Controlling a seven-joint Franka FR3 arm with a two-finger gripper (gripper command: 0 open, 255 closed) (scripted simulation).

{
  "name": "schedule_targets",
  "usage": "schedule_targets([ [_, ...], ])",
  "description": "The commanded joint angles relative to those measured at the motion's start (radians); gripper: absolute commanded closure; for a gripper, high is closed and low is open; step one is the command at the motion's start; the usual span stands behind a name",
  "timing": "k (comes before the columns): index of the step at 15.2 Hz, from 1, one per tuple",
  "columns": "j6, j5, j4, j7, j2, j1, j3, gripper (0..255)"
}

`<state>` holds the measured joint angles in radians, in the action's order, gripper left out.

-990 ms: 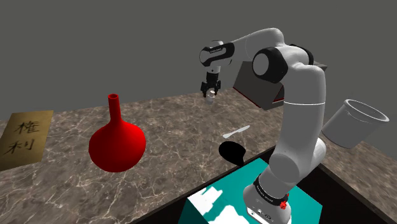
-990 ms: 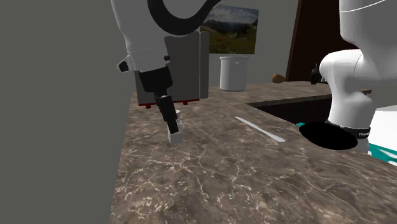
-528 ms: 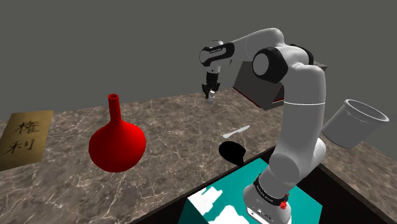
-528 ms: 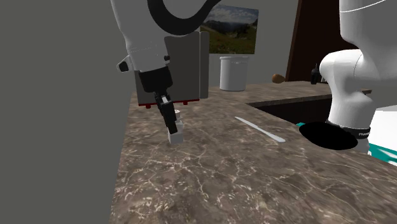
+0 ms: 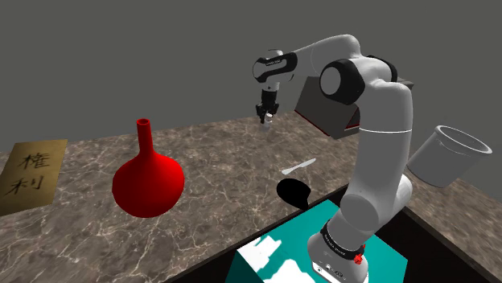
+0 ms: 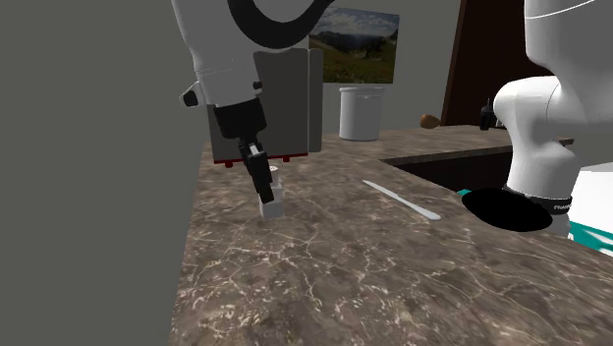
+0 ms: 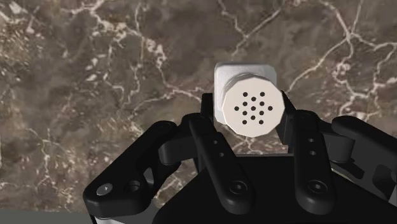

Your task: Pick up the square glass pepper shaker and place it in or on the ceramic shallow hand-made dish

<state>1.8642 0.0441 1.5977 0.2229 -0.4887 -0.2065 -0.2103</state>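
A small square pepper shaker (image 7: 253, 109), pale with a round white top full of holes, sits clasped between my two black fingers. My gripper (image 7: 251, 118) is shut on it. In the shoulder view the gripper (image 5: 265, 112) hangs over the far part of the marble counter with the shaker (image 5: 265, 121) at its tip. The second exterior view has the shaker (image 6: 272, 202) upright, very close to the countertop; I cannot tell whether it touches. The shallow dish (image 5: 294, 193), drawn black, lies near the counter's front edge by the stand, well away from the gripper (image 6: 263, 187); the dish (image 6: 506, 209).
A red long-necked vase (image 5: 148, 183) stands at the shoulder view's left, beside a tan plaque (image 5: 30, 173). A white flat utensil (image 5: 298, 166) lies between gripper and dish. A grey box (image 5: 326, 112) and a white cup (image 5: 449, 154) are behind the arm.
The fingers closed on the shaker a second ago and have stayed shut. Since then the gripper and shaker have risen very slightly.
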Motion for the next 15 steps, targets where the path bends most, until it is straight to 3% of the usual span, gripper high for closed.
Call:
schedule_targets([
  [1, -0.019, -0.002, -0.009, -0.002, 0.01, 0.002, 0.0, 255],
  [15, -0.183, -0.012, -0.124, -0.002, 0.06, 0.002, -0.006, 255],
])
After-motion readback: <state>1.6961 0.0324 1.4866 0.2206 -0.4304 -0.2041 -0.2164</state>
